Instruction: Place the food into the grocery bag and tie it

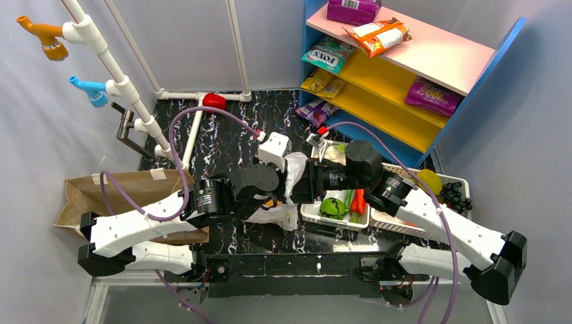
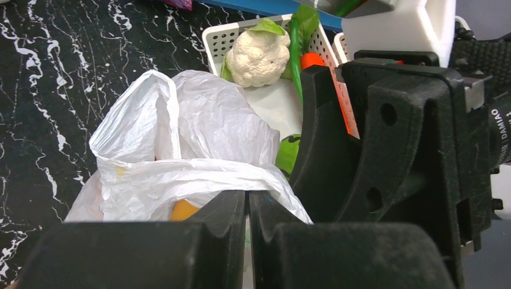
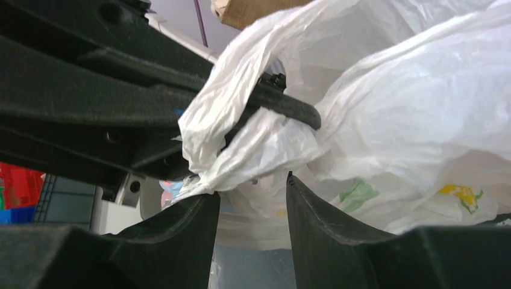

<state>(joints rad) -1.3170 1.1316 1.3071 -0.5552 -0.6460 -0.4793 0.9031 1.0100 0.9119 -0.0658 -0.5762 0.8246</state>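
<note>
1 grocery bag (image 2: 205, 132), left gripper (image 2: 247, 208) tight on its plastic, right gripper (image 3: 252, 192) apart; 2 baskets (image 1: 334, 224), 1 cauliflower (image 2: 259, 57).

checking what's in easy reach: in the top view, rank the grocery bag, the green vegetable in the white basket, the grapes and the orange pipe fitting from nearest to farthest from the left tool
1. grocery bag: centre, pinched in the left tool.
2. green vegetable: in the white basket, just to the right.
3. grapes: far right.
4. orange pipe fitting: top left corner.
</note>
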